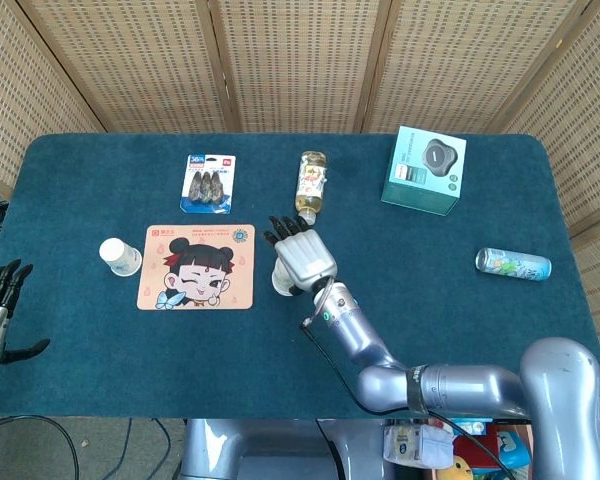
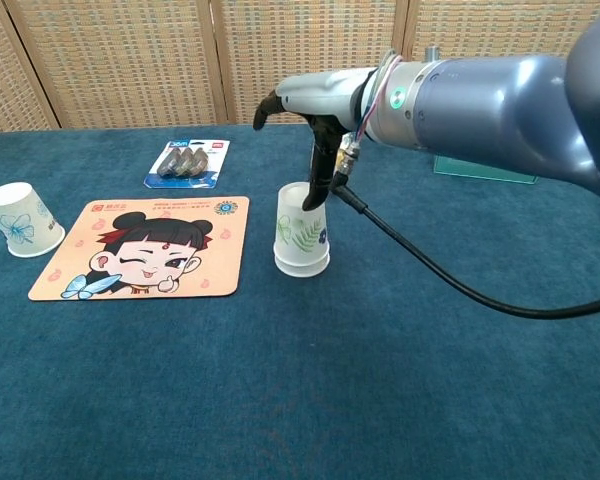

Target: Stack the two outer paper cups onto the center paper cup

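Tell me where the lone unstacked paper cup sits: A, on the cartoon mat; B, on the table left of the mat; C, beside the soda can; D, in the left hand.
B: the cup stands on the table just left of the mat, untouched.

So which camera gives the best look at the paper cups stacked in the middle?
The chest view: the stacked cups show side-on, fern print and rims clear, with one finger of the right robot hand reaching down to the top. In the head view that hand covers nearly all of the stack.
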Robot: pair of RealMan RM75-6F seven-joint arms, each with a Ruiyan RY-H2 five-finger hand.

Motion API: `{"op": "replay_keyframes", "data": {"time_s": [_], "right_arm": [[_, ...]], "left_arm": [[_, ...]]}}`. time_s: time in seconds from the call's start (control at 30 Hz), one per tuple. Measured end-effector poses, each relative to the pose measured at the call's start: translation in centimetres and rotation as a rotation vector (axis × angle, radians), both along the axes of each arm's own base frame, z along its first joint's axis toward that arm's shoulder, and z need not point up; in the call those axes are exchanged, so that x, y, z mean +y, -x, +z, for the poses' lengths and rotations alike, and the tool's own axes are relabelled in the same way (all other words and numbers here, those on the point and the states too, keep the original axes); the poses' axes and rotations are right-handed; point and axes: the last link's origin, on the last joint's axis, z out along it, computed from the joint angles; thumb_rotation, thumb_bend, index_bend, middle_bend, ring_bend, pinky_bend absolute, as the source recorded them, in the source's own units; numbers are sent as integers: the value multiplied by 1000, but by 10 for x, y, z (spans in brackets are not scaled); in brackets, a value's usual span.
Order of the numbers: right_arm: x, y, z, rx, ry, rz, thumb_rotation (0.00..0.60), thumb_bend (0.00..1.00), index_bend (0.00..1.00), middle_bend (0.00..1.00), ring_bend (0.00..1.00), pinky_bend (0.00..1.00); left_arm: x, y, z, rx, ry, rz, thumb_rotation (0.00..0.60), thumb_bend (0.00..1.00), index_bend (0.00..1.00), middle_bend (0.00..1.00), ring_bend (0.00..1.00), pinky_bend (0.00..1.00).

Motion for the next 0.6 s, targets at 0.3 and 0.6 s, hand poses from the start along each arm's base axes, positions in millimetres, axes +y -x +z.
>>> {"op": "replay_keyframes", "data": {"time_s": [0.3,0.6], "right_arm": [[12,16,28,-48,53,69,600,0,76,0,0,0],[53,111,69,-105,213,146,600,0,76,0,0,0]], "left_arm": [[4,2,-2,-8,-9,-12,600,43,0,0,0,0],[32,4,-9,-19,-5,-54,600,51,0,0,0,0]]}}
